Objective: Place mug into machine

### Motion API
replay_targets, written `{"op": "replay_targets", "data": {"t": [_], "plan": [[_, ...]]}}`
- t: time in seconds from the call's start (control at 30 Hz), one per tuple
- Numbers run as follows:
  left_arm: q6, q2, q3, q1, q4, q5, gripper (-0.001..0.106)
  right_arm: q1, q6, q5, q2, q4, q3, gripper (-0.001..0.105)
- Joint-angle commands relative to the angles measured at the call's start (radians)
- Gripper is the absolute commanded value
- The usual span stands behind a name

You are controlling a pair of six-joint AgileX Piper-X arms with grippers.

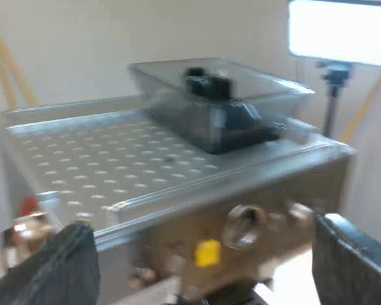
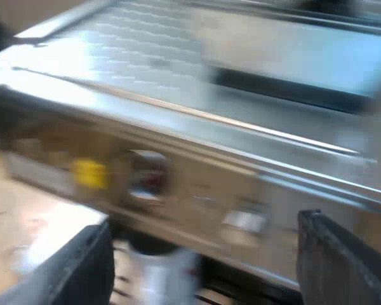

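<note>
- Espresso machine [image 1: 114, 159]: steel body, perforated top deck. Its front panel faces both grippers and carries a hollow ring fitting and a yellow sticker [image 1: 207, 253].
- Bean hopper [image 1: 222, 95]: clear walls, dark insert, seated on the far part of the deck.
- Left gripper [image 1: 202, 229]: fingers spread wide, released, grasping nothing, near the front panel.
- Right gripper [image 2: 204, 225]: fingers spread wide, released, empty, near the same panel.
- Pale blurred shape [image 2: 159, 276] below the panel: cannot tell what it is.

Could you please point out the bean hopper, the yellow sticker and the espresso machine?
bean hopper [image 1: 171, 108]: left wrist view, on its clear wall.
yellow sticker [image 1: 207, 253]: left wrist view, on its middle.
espresso machine [image 1: 95, 159]: left wrist view, on its perforated top plate.
</note>
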Motion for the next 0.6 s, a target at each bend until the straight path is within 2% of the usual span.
{"op": "replay_targets", "data": {"t": [0.03, 0.2, 0.27, 0.4, 0.6], "plan": [[-0.024, 0.078, -0.054, 0.086, 0.004, 0.030, 0.071, -0.140, 0.018, -0.089, -0.061, 0.118, -0.010, 0.063], [-0.020, 0.147, -0.106, 0.246, 0.010, 0.055, 0.071, -0.375, 0.018, -0.127, -0.125, 0.266, -0.010, 0.063], [-0.020, 0.151, -0.117, 0.283, 0.010, 0.055, 0.071, -0.493, 0.016, -0.199, -0.146, 0.311, -0.010, 0.063], [-0.020, 0.140, -0.120, 0.289, 0.025, 0.055, 0.071, -0.666, 0.009, -0.293, -0.165, 0.351, -0.010, 0.063], [-0.013, 0.099, -0.119, 0.289, 0.142, 0.030, 0.071, -0.896, -0.071, -0.355, -0.196, 0.411, -0.010, 0.063]]}}
